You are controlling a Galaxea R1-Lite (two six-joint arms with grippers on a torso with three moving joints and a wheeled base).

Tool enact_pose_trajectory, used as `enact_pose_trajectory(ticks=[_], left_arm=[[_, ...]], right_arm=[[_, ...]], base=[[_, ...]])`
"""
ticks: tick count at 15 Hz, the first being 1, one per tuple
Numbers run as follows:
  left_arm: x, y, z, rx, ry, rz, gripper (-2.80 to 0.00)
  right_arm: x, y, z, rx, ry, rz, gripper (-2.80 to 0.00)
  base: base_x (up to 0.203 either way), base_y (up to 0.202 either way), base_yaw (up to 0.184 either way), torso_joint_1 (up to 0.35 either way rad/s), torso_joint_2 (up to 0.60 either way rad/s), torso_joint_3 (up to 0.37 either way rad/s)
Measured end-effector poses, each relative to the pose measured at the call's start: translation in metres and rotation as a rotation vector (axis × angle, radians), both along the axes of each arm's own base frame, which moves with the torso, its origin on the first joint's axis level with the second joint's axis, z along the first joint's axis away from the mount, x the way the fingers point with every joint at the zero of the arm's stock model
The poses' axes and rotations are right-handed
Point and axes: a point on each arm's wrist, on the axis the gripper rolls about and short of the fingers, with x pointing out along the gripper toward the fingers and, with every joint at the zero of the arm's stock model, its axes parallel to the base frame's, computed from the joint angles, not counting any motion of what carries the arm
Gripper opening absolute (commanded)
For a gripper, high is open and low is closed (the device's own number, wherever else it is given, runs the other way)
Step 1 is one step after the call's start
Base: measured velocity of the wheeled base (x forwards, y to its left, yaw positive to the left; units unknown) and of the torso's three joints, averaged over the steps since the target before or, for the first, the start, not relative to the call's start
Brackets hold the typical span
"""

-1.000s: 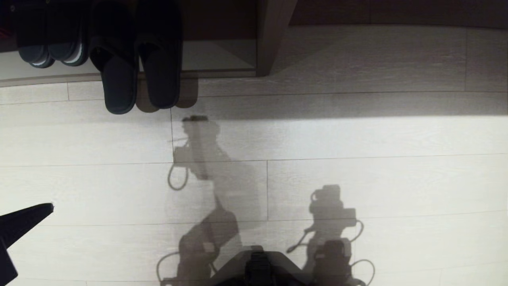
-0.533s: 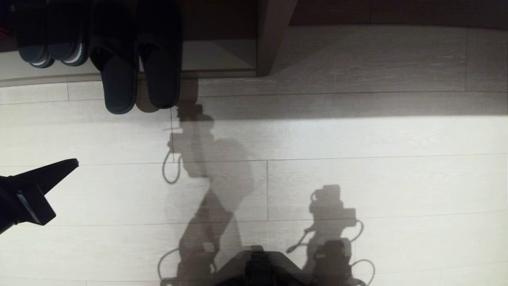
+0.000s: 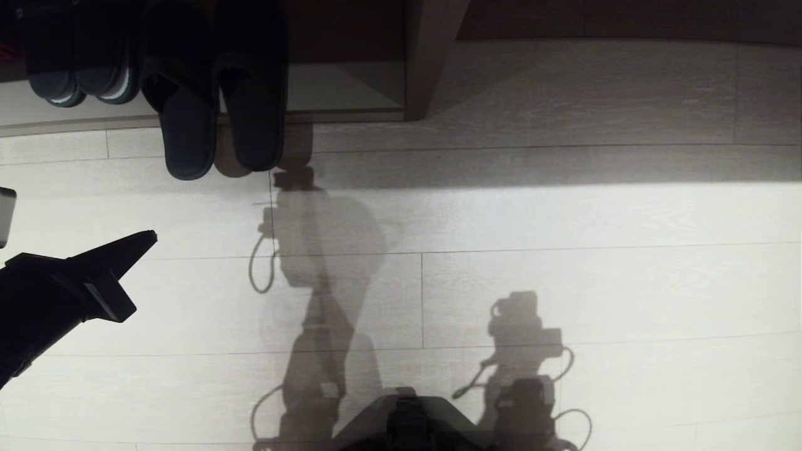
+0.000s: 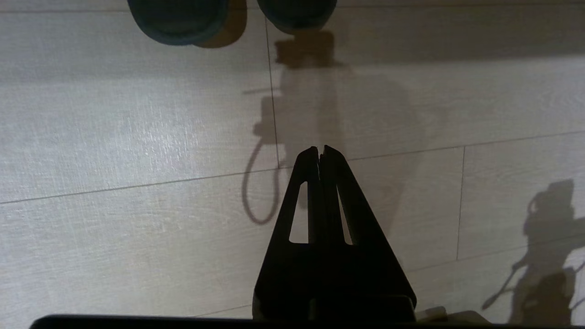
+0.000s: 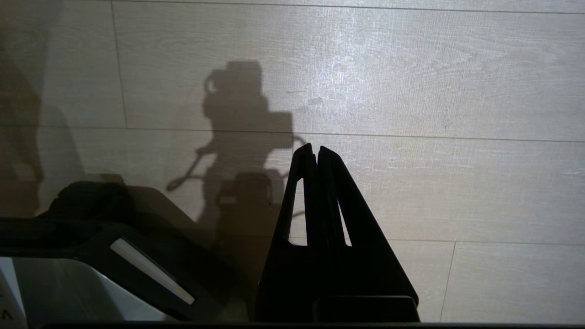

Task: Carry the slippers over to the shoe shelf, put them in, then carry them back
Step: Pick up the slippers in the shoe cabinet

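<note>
The slippers (image 3: 213, 100), a charcoal pair lying side by side, have their front parts inside the shoe shelf (image 3: 351, 88) at the top left of the head view. Their rounded near ends stick out over the pale floor. Those same ends show in the left wrist view (image 4: 178, 18). My left gripper (image 3: 153, 237) comes in from the left edge, shut and empty, a good stretch short of the slippers and to their left; the left wrist view shows its tips (image 4: 320, 148) pressed together over the floor. My right gripper (image 5: 315, 147) is shut and empty above bare floor, out of the head view.
A second dark pair with paler sole rims (image 3: 81, 81) sits in the shelf left of the slippers. The shelf's dark side panel (image 3: 432, 56) stands to their right. My base (image 3: 407, 419) is at the near edge, and my arms throw shadows (image 3: 313, 250) on the floor.
My left gripper has moved further into the head view, forward and to the right toward the slippers, still shut. Its shadow has moved up to the slippers' ends. The slippers and right arm have kept still.
</note>
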Motion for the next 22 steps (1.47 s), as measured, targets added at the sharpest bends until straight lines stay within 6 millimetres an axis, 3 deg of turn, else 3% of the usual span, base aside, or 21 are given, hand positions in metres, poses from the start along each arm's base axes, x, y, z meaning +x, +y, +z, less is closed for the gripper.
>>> enact_pose_trajectory(ticks=[7, 8, 22], left_arm=[[0.009, -0.003, -0.006, -0.001, -0.035, -0.017, -2.8], [0.012, -0.004, -0.007, 0.0, -0.051, -0.022, 0.0], [0.039, -0.008, -0.017, -0.045, -0.094, -0.046, 0.0]], right_arm=[[0.0, 0.0, 0.0, 0.0, 0.0, 0.0, -2.8], [0.0, 0.0, 0.0, 0.0, 0.0, 0.0, -2.8], [0.0, 0.0, 0.0, 0.0, 0.0, 0.0, -2.8]], base=[[0.0, 0.0, 0.0, 0.0, 0.0, 0.0], [0.0, 0.0, 0.0, 0.0, 0.0, 0.0], [0.0, 0.0, 0.0, 0.0, 0.0, 0.0]])
